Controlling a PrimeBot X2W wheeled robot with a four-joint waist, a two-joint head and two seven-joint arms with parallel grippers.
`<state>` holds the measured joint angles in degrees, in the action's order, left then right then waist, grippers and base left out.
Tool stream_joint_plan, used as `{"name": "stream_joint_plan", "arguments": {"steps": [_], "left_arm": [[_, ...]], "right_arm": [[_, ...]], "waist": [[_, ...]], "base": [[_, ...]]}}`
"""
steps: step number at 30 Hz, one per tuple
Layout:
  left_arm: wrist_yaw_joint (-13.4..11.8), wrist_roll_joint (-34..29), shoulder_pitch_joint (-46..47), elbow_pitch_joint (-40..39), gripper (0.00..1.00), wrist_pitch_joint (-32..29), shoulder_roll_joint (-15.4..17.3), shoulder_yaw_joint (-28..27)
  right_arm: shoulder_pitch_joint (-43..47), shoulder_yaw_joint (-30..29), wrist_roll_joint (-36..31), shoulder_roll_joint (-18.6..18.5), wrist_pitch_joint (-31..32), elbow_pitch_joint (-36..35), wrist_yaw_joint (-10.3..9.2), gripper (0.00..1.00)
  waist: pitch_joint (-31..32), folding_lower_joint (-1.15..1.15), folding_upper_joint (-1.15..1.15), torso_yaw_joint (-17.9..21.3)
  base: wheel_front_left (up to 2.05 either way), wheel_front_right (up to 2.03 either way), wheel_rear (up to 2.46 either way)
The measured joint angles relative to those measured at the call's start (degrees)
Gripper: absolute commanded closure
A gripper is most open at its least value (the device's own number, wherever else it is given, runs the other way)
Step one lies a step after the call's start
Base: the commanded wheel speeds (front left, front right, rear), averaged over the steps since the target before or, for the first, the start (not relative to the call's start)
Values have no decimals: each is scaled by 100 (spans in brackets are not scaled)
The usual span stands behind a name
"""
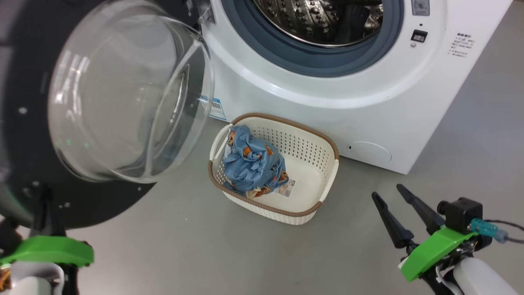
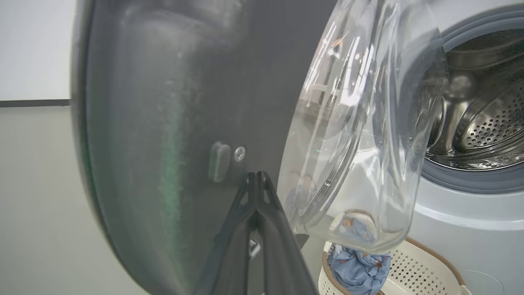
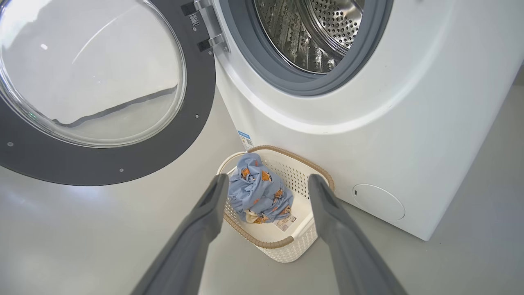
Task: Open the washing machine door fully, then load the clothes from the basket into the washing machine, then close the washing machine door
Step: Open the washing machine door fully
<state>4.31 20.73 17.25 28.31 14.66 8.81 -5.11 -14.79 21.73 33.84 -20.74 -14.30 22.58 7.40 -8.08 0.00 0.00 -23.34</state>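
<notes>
Well, door: the washing machine door [image 1: 123, 94] stands wide open left of the washing machine [image 1: 327, 119], glass bowl bulging toward me, left rim cut off.
Clothes: the clothes [image 1: 251, 164] bundled in the basket [image 1: 286, 123], left half, before the machine.
My left hand [image 2: 256, 177]: clenched, tips at the door's dark inner face; contact unclear.
My right hand [image 1: 387, 190]: released, low right, fingers aimed toward the basket.

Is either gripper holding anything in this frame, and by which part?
Nothing is held. The left gripper is shut, empty, its tips at the inner face of the washing machine door; the right gripper is open and empty.
</notes>
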Motion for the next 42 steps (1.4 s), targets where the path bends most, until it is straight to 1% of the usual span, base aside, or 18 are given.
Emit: {"name": "stream_joint_plan", "arguments": {"steps": [7,15,21,28,36,42], "left_arm": [[57,-113,651,570,100,-3,169,-537],[76,-282,1279,1172,100,-2,320,-1009],[77,-450,1584,1521,100,-1,424,-1324],[99,-625,1775,1871,100,-1,563,-1558],[110,-821,1856,2018,100,-2,568,-1722],[201,-847,1855,1987,100,-2,488,-1850]], "right_arm": [[-329,100,0,-131,-1,-14,0,0],[-586,185,0,-257,-1,-4,0,0],[-671,220,0,-279,-1,3,0,0],[-788,331,0,-296,-1,30,0,0],[-788,344,0,-302,-1,37,0,0],[-787,344,1,-299,-1,40,0,0]], "waist": [[-295,0,0,44],[-620,0,0,78],[-781,0,0,121],[-844,0,0,180],[-806,0,0,194],[-733,0,0,183]], "base": [[0,0,0],[0,0,0],[0,0,0],[0,0,0],[0,0,0],[0,0,0]]}}
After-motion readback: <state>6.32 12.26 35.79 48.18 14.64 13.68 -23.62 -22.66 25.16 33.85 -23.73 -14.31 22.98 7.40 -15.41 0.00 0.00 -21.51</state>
